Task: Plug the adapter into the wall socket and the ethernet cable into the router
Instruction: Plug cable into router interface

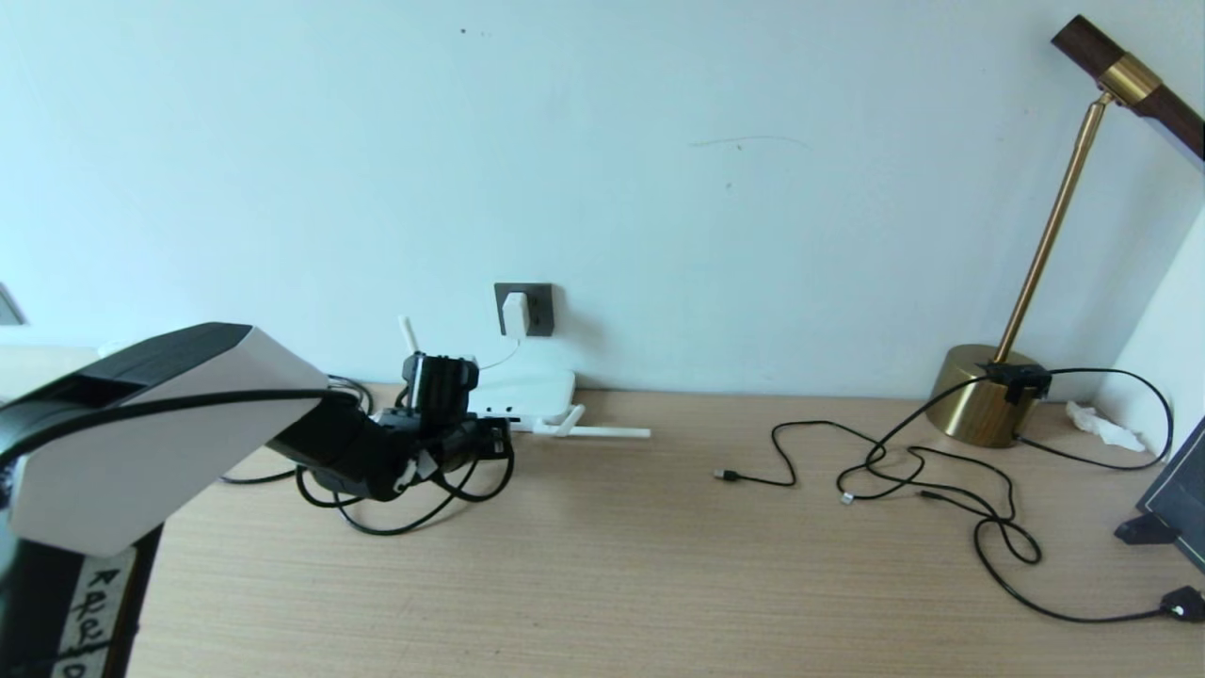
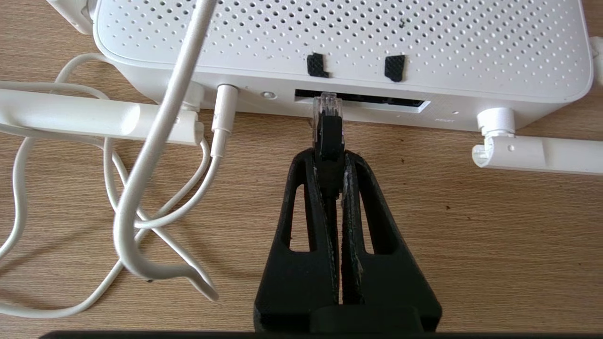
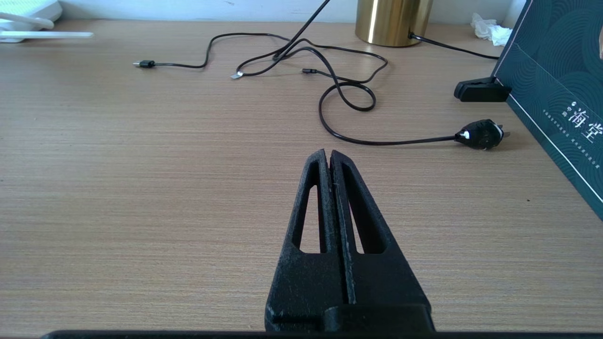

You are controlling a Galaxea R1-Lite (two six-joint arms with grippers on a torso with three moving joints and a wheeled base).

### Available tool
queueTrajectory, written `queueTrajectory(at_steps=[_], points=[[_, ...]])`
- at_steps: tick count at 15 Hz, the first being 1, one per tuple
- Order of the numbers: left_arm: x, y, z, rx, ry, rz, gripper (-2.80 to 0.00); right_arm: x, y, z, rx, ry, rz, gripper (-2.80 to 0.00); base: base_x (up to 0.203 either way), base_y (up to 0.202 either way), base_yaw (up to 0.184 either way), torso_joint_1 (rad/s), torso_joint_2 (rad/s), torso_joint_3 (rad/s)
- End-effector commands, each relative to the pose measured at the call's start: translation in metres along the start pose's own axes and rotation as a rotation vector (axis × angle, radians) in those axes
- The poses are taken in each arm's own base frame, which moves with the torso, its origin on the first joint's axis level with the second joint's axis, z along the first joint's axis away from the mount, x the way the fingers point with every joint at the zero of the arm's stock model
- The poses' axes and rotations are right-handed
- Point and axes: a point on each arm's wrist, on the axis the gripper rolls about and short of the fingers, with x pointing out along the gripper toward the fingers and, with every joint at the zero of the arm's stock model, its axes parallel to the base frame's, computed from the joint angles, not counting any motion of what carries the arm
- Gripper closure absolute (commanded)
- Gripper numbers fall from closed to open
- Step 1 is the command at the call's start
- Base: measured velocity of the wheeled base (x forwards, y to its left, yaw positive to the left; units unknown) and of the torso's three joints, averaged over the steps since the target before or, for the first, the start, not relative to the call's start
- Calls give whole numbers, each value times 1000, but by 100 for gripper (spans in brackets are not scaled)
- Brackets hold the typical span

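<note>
A: Ethernet cable [image 2: 330, 136]: its black plug with the clear tip is clamped between the fingers of the left gripper [image 2: 330, 157], the tip touching the slot of dark ports on the near edge of the router [image 2: 358, 42]. Slack cable loops on the desk [image 1: 612, 584] at far left, beside the arm.

B: And the adapter [image 1: 515, 313]?

A: Seated in the wall socket [image 1: 537, 309], above the router; its white cord [image 2: 141, 197] runs down to the router's round jack, left of the ports.

B: Room to move?

A: Two router antennas [image 2: 541, 154] lie flat on the desk, one on each side of the gripper; a third stands upright. The desk's middle is bare wood.

B: The right gripper [image 3: 328, 157]?

A: Fingers pressed together, holding nothing, low over the near desk. Far right: one brass lamp [image 1: 979, 405], thin black cables [image 1: 941, 490], one black mains plug [image 3: 480, 134] and one dark green box [image 3: 556, 103] printed "海堂".
</note>
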Motion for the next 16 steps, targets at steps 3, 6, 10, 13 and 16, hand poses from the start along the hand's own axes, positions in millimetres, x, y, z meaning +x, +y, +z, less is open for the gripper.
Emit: queueTrajectory(at_steps=[3, 6, 10, 13, 16], points=[[0, -1, 0, 0, -2, -1, 0, 0, 0, 0, 0, 2, 0, 0, 0, 0, 0, 0, 0, 0], [1, 2, 1, -4, -4, 4, 0, 0, 0, 0, 0, 2, 0, 0, 0, 0, 0, 0, 0, 0], [1, 3, 1, -6, -4, 7, 0, 0, 0, 0, 0, 2, -2, 0, 0, 0, 0, 0, 0, 0], [1, 4, 1, -6, -4, 8, 0, 0, 0, 0, 0, 2, 0, 0, 0, 0, 0, 0, 0, 0], [1, 4, 0, -6, -3, 8, 0, 0, 0, 0, 0, 2, 0, 0, 0, 0, 0, 0, 0, 0]])
